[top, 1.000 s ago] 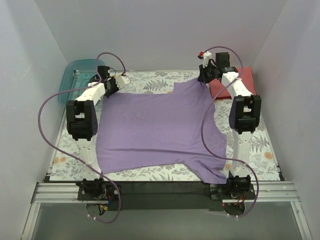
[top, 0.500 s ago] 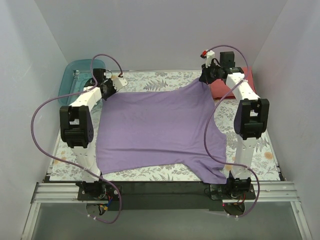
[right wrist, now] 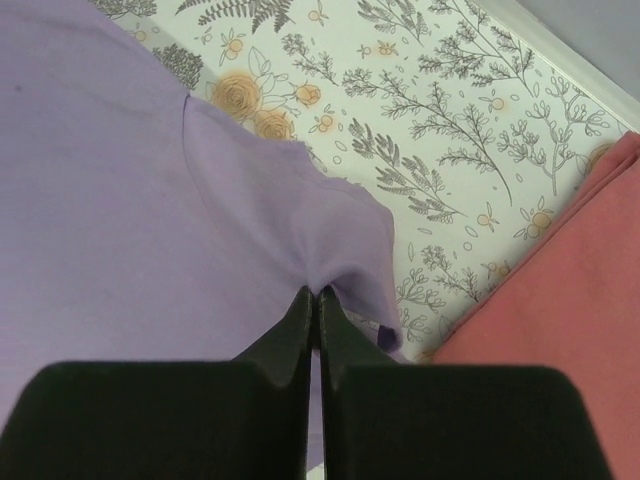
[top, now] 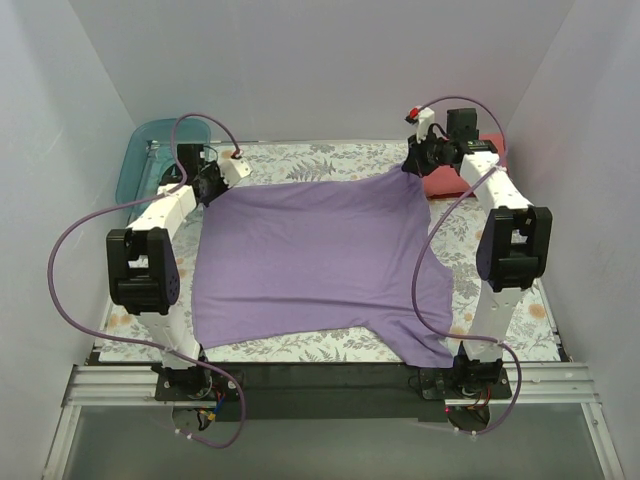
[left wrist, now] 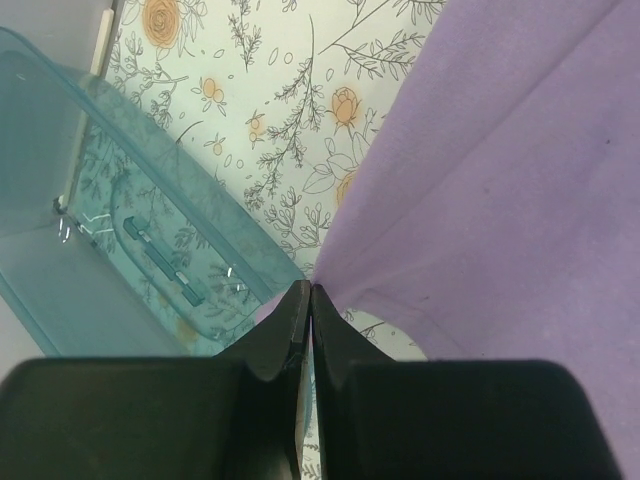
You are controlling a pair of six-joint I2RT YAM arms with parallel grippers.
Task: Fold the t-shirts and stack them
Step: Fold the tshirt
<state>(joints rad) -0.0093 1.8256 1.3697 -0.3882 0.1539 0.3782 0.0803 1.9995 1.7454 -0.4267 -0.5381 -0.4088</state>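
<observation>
Lavender t-shirt (top: 310, 260): spread open on counter (top: 300, 158), no fold made yet; task at early stage.
L gripper (left wrist: 305, 292) is pinched tight on the shirt's far-left corner, just beside teal bin (left wrist: 120, 250). R gripper (right wrist: 312, 292) is pinched tight on the far-right corner, cloth bunched at its tips. Far hem runs taut btw the two; near hem lies flat by the arm bases, w/ one sleeve trailing at near-right. Coral-red t-shirt (right wrist: 560, 300) sits at far-right of counter, just beside R gripper. It looks like a compact flat pad, prob. folded, but too little in view to be sure. Done: lavender laid out, both far corners gripped. Left (est.): all folds on lavender, then stack w/ coral.
</observation>
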